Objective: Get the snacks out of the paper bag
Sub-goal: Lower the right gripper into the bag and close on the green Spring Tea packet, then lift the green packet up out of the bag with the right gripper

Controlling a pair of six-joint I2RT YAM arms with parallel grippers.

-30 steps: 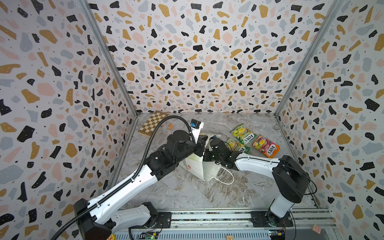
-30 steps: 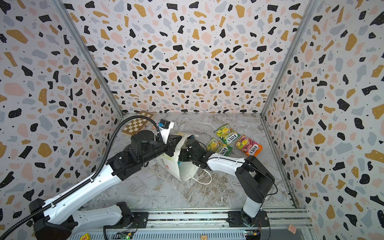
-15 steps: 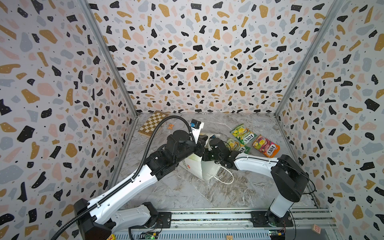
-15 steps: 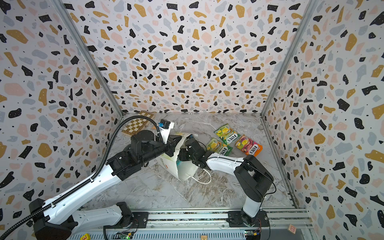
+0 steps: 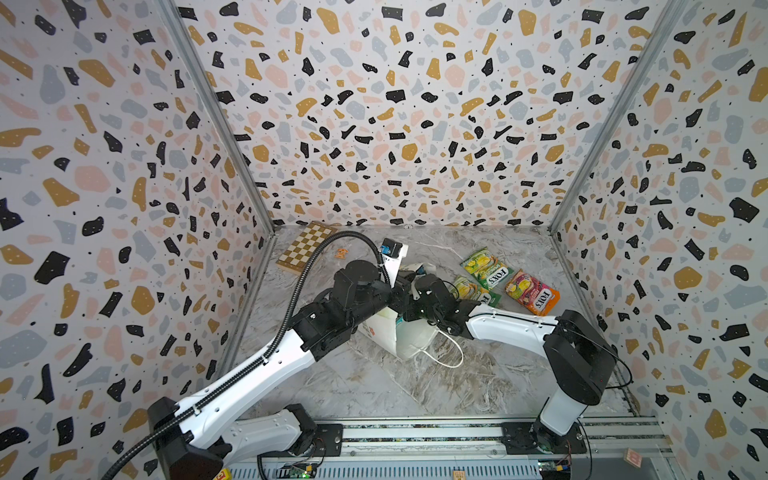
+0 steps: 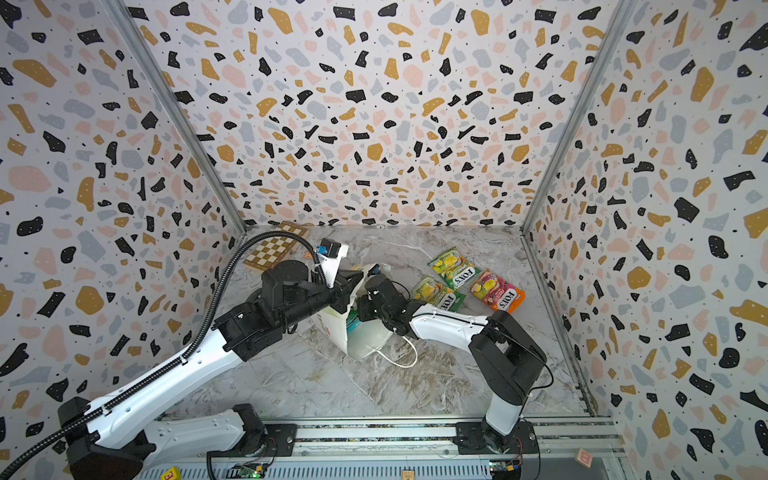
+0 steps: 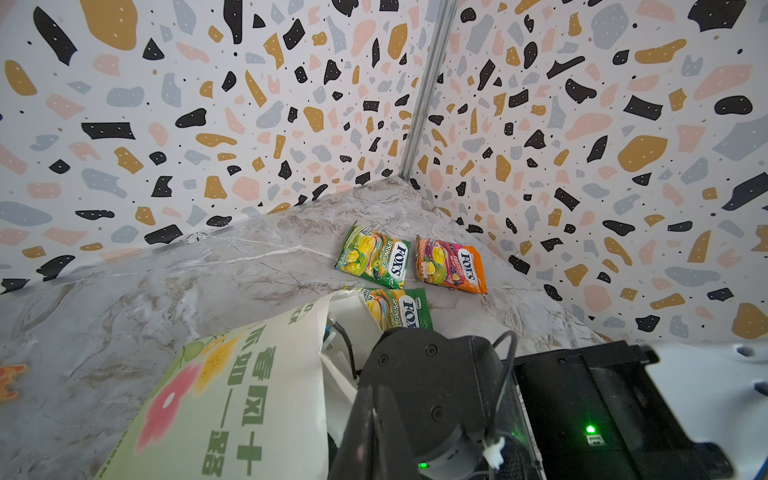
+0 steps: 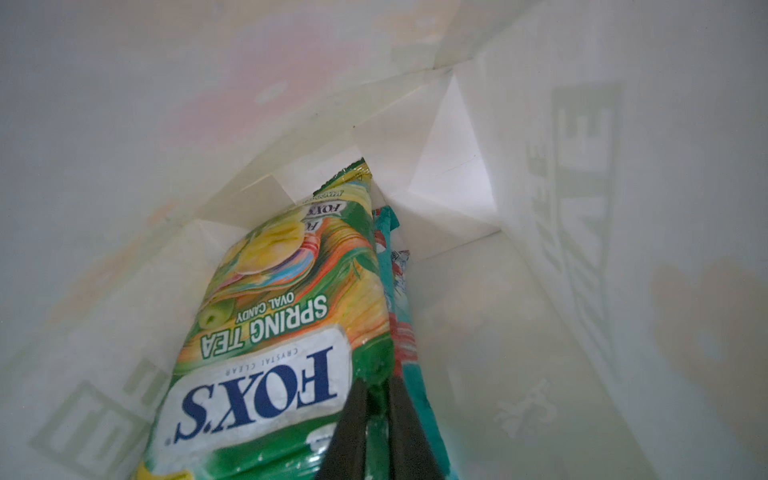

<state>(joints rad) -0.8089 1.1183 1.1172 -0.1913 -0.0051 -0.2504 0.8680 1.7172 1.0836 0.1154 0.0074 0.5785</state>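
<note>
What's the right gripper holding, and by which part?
The right gripper pinches the green candy packet by its edge beside the logo, inside the paper bag.

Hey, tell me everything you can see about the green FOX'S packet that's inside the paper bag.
The green packet is a glossy plastic pouch, green and yellow with fruit art, printed FOX'S Crystal Clear, Spring Tea, Oval Candy. It lies inside the paper bag, its serrated end toward the bag's folded bottom. A teal packet presses against one side. The right hand is shut on its near edge.
</note>
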